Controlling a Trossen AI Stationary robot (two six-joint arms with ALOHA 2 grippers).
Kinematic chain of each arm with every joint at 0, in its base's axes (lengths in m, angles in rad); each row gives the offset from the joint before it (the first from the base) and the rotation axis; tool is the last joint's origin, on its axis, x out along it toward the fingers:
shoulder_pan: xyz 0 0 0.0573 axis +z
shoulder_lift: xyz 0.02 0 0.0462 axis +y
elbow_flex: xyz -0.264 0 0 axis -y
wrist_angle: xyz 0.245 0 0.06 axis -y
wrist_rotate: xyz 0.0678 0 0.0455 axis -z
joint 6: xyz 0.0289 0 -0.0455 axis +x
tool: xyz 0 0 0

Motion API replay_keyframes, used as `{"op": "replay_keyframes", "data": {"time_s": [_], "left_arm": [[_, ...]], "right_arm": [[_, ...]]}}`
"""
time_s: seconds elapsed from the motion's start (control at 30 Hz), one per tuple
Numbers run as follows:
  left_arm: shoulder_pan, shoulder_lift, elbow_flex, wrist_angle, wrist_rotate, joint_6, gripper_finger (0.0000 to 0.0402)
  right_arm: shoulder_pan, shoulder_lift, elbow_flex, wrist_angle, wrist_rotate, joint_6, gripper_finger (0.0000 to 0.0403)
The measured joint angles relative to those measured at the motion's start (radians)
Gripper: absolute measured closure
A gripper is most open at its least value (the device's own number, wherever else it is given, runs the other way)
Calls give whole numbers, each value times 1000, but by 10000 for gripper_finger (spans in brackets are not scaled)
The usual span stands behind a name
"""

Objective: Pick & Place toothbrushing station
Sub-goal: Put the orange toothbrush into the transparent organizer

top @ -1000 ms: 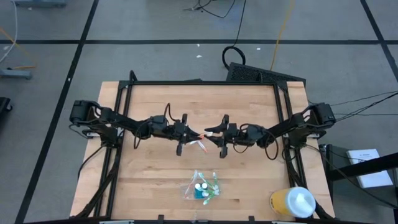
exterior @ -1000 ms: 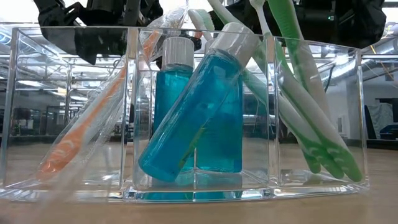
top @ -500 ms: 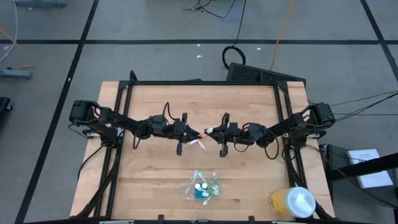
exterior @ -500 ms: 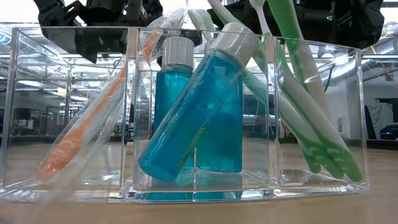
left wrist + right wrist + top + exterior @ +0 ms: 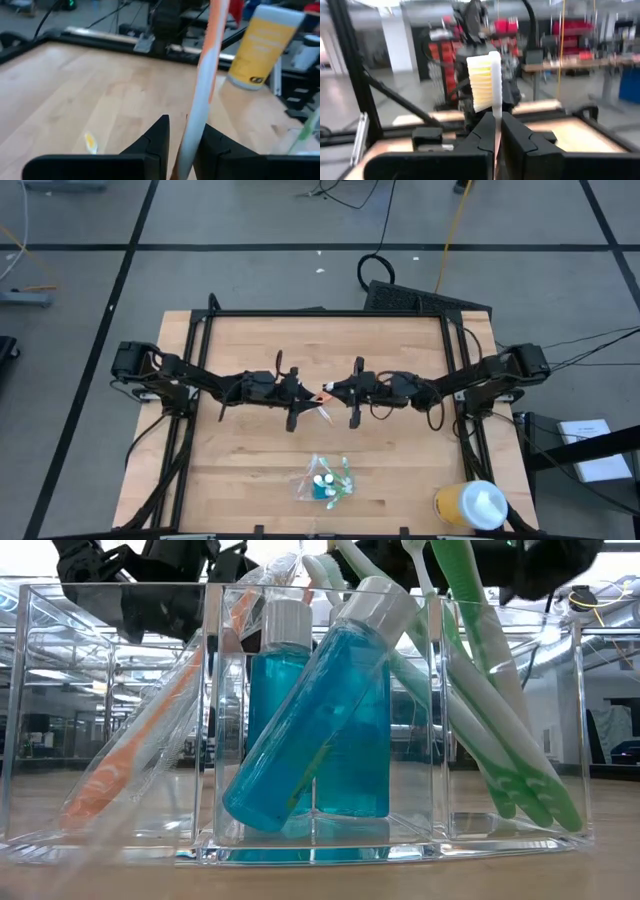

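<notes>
An orange-and-white toothbrush [image 5: 324,396] is held above the middle of the table between my two grippers. My left gripper [image 5: 308,393] is opening around it from the table's left, my right gripper [image 5: 338,392] is shut on it from the right. The toothbrushing station [image 5: 322,481], a clear plastic holder, stands with its base on the wood near the front edge. The low view shows it close up [image 5: 120,690], with an orange toothbrush [image 5: 150,730], two blue bottles [image 5: 320,720] and green toothbrushes [image 5: 500,710] in its compartments. My left gripper has the toothbrush's shaft [image 5: 192,142] loose between its two fingers, coming level from the table's left. The shaft runs on past the fingertips, clear of the table. My right gripper pinches the toothbrush's neck [image 5: 496,122] just below the bristled head [image 5: 482,82] between its two fingers, coming level from the table's right. The head sticks out beyond the fingertips, clear of the table.
A yellow cup with a white lid [image 5: 472,505] stands at the front right corner. A black frame [image 5: 320,313] runs along the table's far and side edges. Bare wood lies between the grippers and the holder.
My right gripper has shut, close to my left gripper, with the toothbrush still between them. The holder has stayed where it was.
</notes>
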Motion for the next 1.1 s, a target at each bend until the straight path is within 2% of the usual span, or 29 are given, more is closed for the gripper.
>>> {"op": "replay_keyframes", "data": {"time_s": [0.2, 0.43, 0.73, 0.9, 1.1], "left_arm": [[0, 1, -1, -67, -33, -3, 335], [0, -8, -2, -63, -24, 2, 335], [0, -77, -2, -56, -27, -5, 334], [5, -102, 0, -42, -43, -18, 334], [6, -98, 0, -53, 17, -18, 334]], "right_arm": [[-6, -27, 112, -355, 1, 24, 400], [-1, -27, 123, -480, 4, 47, 400], [2, -26, 122, -519, -4, 51, 400], [5, -24, 121, -512, -51, 68, 399], [4, -24, 121, -491, -57, 65, 398]]}}
